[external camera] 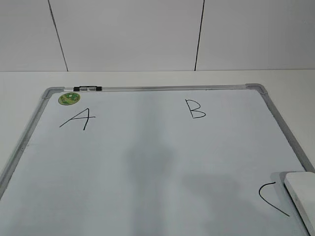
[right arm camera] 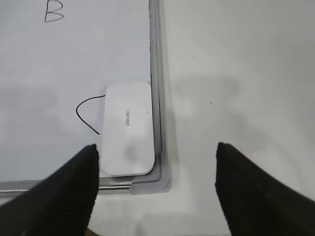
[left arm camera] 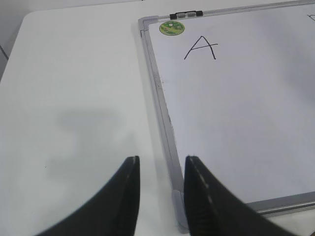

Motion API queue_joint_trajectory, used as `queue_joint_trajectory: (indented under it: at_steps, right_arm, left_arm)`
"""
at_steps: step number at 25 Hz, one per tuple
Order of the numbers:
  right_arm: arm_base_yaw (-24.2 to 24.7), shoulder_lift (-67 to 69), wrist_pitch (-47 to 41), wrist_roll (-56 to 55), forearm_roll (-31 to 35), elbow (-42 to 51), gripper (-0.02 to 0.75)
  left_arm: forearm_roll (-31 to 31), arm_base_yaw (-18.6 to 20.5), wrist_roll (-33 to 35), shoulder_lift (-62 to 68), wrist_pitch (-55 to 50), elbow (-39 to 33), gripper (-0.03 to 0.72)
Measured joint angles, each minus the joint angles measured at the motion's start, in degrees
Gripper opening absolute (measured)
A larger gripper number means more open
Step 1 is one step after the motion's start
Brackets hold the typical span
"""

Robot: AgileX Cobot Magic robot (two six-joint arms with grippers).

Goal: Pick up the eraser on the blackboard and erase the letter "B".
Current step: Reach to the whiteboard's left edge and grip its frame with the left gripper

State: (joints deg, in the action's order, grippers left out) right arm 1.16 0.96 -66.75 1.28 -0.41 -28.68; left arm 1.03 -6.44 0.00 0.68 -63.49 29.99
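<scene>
The blackboard (external camera: 147, 162) is a white board with a grey frame lying flat on the table. The black letter "B" (external camera: 196, 109) is drawn near its far edge; it also shows in the right wrist view (right arm camera: 53, 11). The white eraser (right arm camera: 128, 129) lies in the board's near right corner, against the frame; only its end shows in the exterior view (external camera: 301, 194). My right gripper (right arm camera: 156, 167) is open and empty, above the near right corner, just short of the eraser. My left gripper (left arm camera: 161, 169) is open and empty over the board's near left corner.
A letter "A" (external camera: 78, 119) and a round green sticker (external camera: 69, 99) sit at the far left of the board, a letter "C" (external camera: 270, 196) beside the eraser. A small black-and-clear marker (external camera: 87, 88) lies on the far frame. White table (left arm camera: 74, 98) surrounds the board.
</scene>
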Motion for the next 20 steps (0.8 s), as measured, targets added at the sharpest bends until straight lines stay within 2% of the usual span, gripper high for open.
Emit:
queue_joint_trajectory:
  at_steps: [5,20]
  right_arm:
    - [0.0,5.3,-0.8,0.0,0.8,-1.2,0.568]
    - [0.0,21.4,-5.2,-0.6,13.9,-2.2,0.568]
  left_arm:
    - [0.0,0.0,0.0,0.0,0.0,0.0,0.235]
    - [0.0,0.0,0.0,0.0,0.0,0.0,0.237]
